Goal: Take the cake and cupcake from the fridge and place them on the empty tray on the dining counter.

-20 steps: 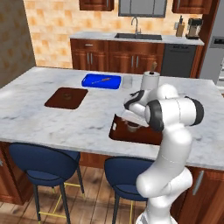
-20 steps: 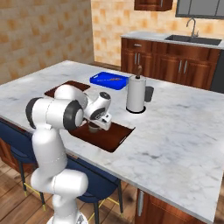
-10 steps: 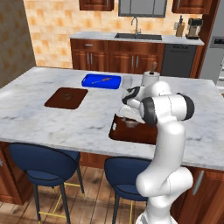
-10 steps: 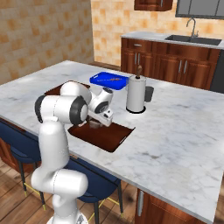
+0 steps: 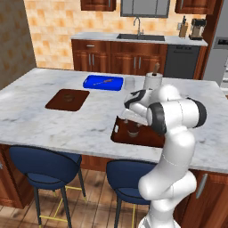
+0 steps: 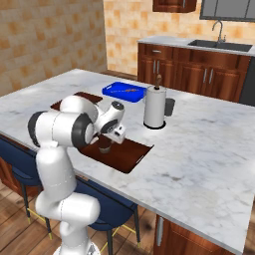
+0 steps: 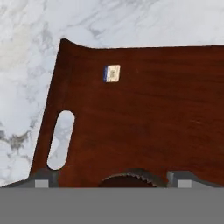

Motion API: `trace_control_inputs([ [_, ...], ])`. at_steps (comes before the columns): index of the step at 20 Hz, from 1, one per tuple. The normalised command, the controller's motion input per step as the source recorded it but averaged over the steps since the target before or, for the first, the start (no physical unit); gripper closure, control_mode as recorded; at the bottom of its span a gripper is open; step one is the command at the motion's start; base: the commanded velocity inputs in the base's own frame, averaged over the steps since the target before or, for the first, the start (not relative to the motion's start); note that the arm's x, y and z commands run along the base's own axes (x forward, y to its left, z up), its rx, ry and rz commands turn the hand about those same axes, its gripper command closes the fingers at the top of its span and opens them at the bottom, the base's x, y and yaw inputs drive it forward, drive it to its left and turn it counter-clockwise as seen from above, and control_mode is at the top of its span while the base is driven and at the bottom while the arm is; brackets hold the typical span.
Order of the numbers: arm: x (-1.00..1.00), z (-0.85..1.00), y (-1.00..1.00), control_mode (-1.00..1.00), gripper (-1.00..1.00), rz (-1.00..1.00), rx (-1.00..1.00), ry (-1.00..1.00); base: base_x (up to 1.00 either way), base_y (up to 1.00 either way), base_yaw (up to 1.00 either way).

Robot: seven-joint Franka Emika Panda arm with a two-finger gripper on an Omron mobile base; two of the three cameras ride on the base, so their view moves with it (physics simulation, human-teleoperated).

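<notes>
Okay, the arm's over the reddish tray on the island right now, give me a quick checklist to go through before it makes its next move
1. Cupcake on the tray: ok, it sits upright inside the rim near the handle cut-out end.
2. Cake on the tray: no, only a tiny label sticker lies on the tray floor in the hand view, apart from the cupcake.
3. Pincer released: ok, its tips stand wide on either side of the cupcake's frilled edge, not clamped on it.
4. Pincer clear of the cupcake for lifting away: cannot tell, the gap above it is hidden.
5. Tray fully on the dining counter: ok, it lies flat near the front edge.
6. Paper towel roll away from the arm: ok.
</notes>
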Motion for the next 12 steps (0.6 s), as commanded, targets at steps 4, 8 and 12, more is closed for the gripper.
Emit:
trace_control_inputs([
  [4,-0.01,0.14,-0.04,-1.0,-1.0,0.0,-0.08,-0.3,0.0,0.0,0.0],
  [8,-0.01,0.8,-0.24,-1.0,-1.0,-0.01,-0.03,-0.21,0.0,0.0,0.0],
  [12,-0.3,1.0,-0.04,-1.0,-1.0,-0.06,0.0,0.17,0.0,0.0,0.0],
])
